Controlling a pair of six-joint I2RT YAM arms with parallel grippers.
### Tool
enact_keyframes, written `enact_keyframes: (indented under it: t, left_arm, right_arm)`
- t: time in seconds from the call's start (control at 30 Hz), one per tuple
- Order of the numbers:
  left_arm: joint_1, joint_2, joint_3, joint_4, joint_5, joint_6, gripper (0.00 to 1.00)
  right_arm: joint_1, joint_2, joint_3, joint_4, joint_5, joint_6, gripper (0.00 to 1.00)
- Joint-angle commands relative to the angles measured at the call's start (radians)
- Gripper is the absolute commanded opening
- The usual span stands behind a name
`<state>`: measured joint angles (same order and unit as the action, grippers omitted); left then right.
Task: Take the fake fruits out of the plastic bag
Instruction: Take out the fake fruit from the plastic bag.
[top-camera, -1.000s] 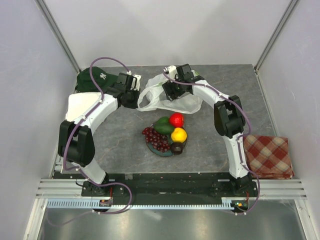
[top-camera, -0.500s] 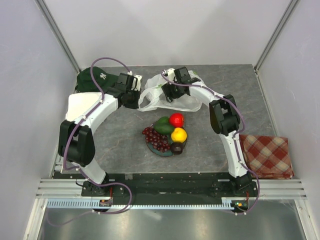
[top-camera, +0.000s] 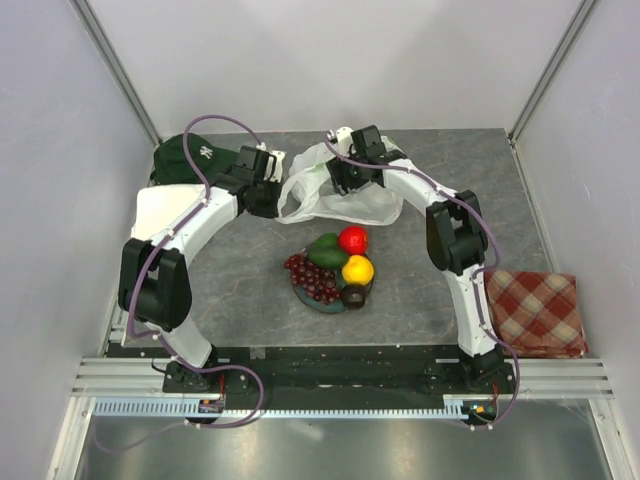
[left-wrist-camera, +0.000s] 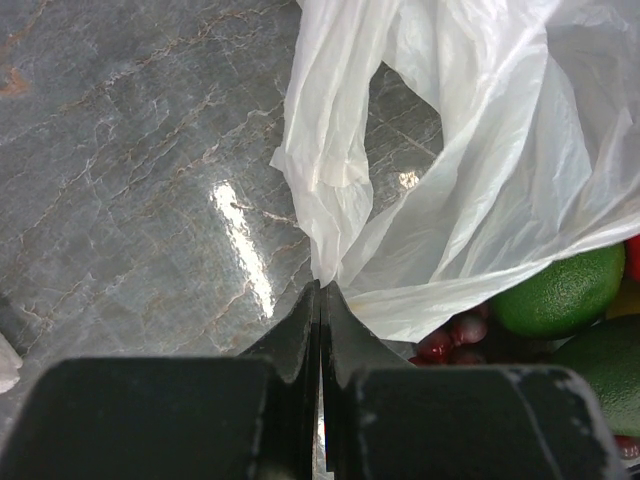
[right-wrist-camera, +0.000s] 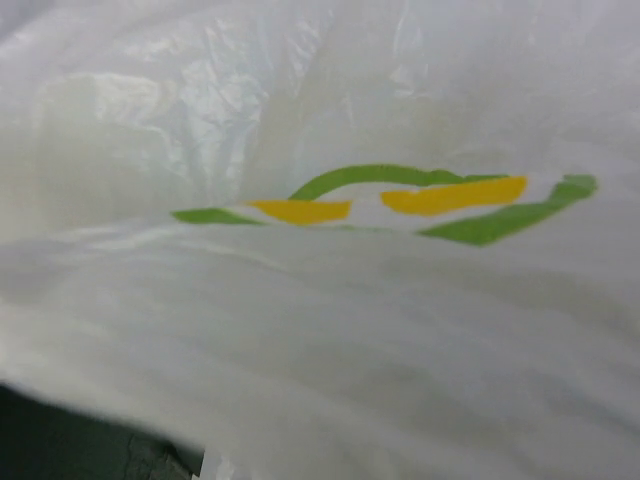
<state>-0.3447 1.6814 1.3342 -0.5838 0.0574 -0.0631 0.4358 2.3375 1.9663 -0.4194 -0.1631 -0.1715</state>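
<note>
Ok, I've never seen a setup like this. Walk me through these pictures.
These are two robot arms bolted at the near edge of a table, each ending in a two-finger gripper. The wide picture looks down from above. The other two come from a camera on each wrist.

On the table lie a white plastic bag, a plate piled with fake fruits, a dark green cap and a red checked cloth.

The left gripper is shut on an edge of the bag, as its wrist picture shows. The right gripper is at the bag. Its wrist picture shows only plastic with a green and yellow print, so I cannot tell whether it is open or shut.
</note>
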Motion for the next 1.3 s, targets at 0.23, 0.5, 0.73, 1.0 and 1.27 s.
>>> enact_keyframes:
  t: [0.23,0.5,0.73,1.0,1.27]
  left_arm:
    - [-0.005,0.026,0.101,0.004,0.024,0.008,0.02]
    - [-0.004,0.005,0.166,0.033,0.059,0.023,0.02]
    - [-0.004,-0.04,0.255,0.024,0.232,-0.01,0.02]
    - [0.009,0.024,0.445,0.042,0.268,-0.144,0.02]
    - [0.056,0.003,0.49,0.061,0.122,-0.19,0.02]
  right_arm:
    - [-0.011,-0.434,-0.24,-0.067,-0.093,-0.048,0.45]
    - [0.0,-0.699,-0.455,-0.178,-0.268,-0.105,0.49]
    - [0.038,-0.672,-0.436,-0.165,-0.512,0.009,0.51]
    - [0.09,-0.575,-0.155,-0.334,-0.469,-0.049,0.52]
    - [0.202,-0.845,-0.429,-0.427,-0.281,-0.204,0.52]
